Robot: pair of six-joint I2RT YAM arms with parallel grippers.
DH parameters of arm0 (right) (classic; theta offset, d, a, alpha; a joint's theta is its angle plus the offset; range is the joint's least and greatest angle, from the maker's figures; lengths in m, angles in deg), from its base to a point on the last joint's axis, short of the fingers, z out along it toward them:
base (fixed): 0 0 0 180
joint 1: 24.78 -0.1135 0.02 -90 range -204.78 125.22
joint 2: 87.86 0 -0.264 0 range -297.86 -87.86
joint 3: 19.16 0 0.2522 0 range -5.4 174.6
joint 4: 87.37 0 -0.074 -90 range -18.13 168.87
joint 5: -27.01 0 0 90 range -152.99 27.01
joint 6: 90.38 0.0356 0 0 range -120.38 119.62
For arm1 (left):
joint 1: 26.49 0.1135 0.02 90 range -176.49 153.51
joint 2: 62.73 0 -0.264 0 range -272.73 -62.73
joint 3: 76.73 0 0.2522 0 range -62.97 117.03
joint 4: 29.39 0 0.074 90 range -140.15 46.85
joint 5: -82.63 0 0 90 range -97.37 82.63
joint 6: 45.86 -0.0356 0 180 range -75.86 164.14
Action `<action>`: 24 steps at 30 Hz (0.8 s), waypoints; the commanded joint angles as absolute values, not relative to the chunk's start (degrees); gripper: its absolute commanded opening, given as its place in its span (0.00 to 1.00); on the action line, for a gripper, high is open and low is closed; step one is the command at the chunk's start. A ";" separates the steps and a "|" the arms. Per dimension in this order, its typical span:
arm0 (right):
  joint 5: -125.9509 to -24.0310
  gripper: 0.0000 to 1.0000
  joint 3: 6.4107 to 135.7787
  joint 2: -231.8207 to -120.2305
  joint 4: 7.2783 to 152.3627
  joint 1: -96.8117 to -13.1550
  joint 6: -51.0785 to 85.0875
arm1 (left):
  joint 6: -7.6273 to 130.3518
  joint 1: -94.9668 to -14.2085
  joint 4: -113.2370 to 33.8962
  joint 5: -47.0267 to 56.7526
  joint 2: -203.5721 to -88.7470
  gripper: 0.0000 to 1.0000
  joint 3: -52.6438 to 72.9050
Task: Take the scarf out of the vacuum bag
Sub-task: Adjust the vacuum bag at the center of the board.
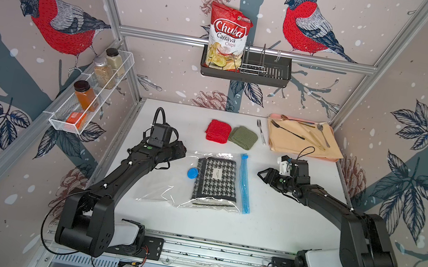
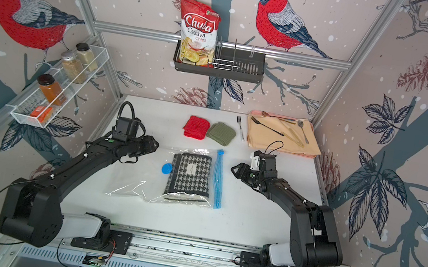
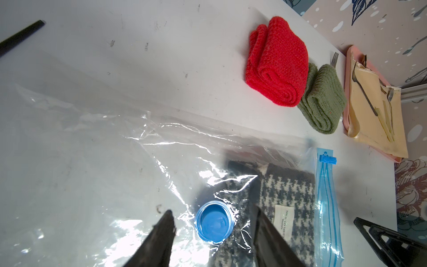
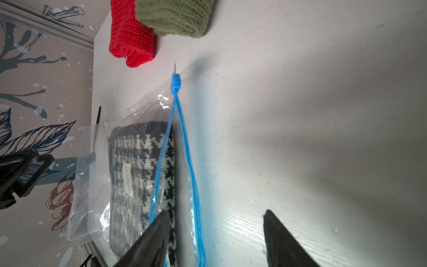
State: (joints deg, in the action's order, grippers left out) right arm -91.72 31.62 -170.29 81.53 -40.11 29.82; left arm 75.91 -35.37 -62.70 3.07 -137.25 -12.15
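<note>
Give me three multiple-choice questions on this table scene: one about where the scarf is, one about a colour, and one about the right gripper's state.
1. Where is the scarf?
A) inside the vacuum bag
B) on top of it
C) beside it

2. What colour is the bag's valve cap?
A) red
B) blue
C) green

3. The right gripper is:
A) shut on the scarf
B) open and empty
C) shut on the bag

Answers:
1 A, clear plastic covers the scarf.
2 B, the round cap is blue in both top views.
3 B, its fingers stand apart, gripping nothing.
</note>
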 commanded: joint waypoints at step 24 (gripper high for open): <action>-95.29 0.40 40.30 -178.08 77.54 -50.86 26.60 | 74.83 -26.62 -62.20 7.73 -131.32 0.57 -12.01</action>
